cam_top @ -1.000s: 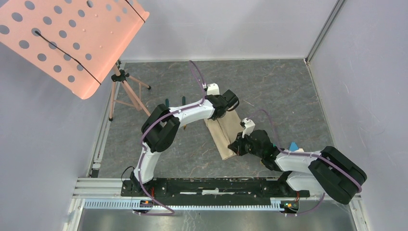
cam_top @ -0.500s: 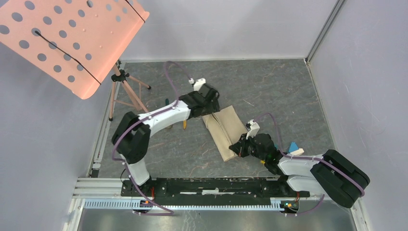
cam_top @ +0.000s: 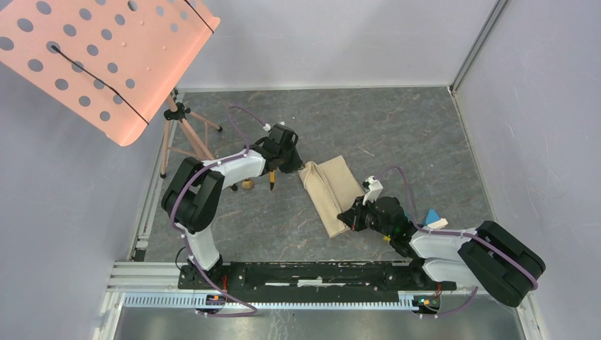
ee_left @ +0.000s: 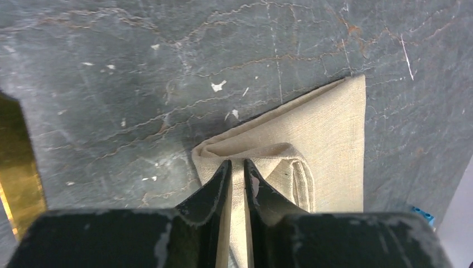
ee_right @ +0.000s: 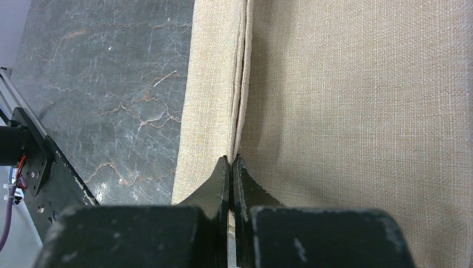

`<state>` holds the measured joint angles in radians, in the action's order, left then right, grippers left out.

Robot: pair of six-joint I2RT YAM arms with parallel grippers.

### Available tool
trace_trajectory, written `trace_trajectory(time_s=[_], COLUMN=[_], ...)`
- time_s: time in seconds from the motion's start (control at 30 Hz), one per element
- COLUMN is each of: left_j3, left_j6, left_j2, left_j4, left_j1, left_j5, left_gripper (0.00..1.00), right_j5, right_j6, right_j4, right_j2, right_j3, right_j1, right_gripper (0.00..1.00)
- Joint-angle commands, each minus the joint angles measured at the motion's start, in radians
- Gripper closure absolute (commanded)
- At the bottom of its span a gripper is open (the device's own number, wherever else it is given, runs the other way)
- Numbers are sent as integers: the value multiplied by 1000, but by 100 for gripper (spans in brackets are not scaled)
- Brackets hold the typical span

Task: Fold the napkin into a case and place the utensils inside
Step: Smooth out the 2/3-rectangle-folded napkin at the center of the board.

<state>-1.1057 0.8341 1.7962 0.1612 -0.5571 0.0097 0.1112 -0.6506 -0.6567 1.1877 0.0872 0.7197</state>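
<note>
Folding looks mostly done: napkin (cam_top: pixel 329 193) lies mid-table as a long narrow packet w/ several layers. One end points toward the far edge, the other toward the near edge, and a lengthwise seam shows in the right wrist view. Not finished by my read, since both claws are at the cloth.

Left gripper (ee_left: pixel 234 163) sits at the packet's far-left corner, jaws nearly together w/ only a thin slit. The cloth bunches right at the tips, so it looks to have that corner pinched. Right gripper (ee_right: pixel 230 159) is at the near end, jaws fully closed, tips on the seam; can't tell if a layer is nipped betw. them.

Left to do: finish the pocket, then load the utensils (cam_top: pixel 273 183); neither is in yet. They lie on the bare table (cam_top: pixel 397 127) just left of the napkin, under the left arm (handles hidden, only gold ends show).

Counts:
- Napkin x1.
- Utensils x2: rounder gold end, prob. spoon (cam_top: pixel 247 185); narrow one, prob. knife (cam_top: pixel 273 183).
- Arms x2.
- Blue triangular piece x1, toward the right edge by the right arm.
- Pink perforated stand (cam_top: pixel 106 57) x1, on a tripod at the far-left corner.
</note>
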Motion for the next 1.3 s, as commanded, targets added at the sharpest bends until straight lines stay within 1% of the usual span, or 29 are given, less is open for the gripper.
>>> trace_trajectory(time_s=[0.0,0.17,0.23,0.3,0.4,0.57,0.7,0.87,0.97,1.1,1.27], left_j3=[-22,-44,-42,-27,-3,13,7,5,-11,-34,-61], left_j6=[-10,-14,-24,-43,-69,-83,-79,-72,-72,-75,-75], left_j2=[38,75,74,53,11,-23,-15,-10,10,45,86], left_j4=[-97,-110,-110,-113,-122,-137,-145,-153,-155,-157,-157], left_j1=[-3,-3,-3,-3,-3,-4,-4,-4,-4,-4,-4], left_j5=[80,100,103,103,108,162,179,193,220,239,252], left_gripper=[81,81,80,79,75,69,70,70,70,71,72], right_j5=[-6,-3,-5,-4,3,28,45,80,80,68,35], right_j6=[-3,-9,-12,-13,-17,-31,-50,-86,-102,-97,-56], right_j4=[-38,-39,-39,-44,-52,-64,-76,-143,-176,-158,-83], right_j2=[-16,-13,-12,-7,-3,-12,-1,57,66,54,31], right_j3=[-7,-11,-15,-20,-24,-24,-15,-22,-44,-47,-25], right_j1=[-1,-2,-1,-1,-1,-1,-1,0,-1,-1,-1], right_gripper=[100,100,97,95,95,92,92,95,97,97,96])
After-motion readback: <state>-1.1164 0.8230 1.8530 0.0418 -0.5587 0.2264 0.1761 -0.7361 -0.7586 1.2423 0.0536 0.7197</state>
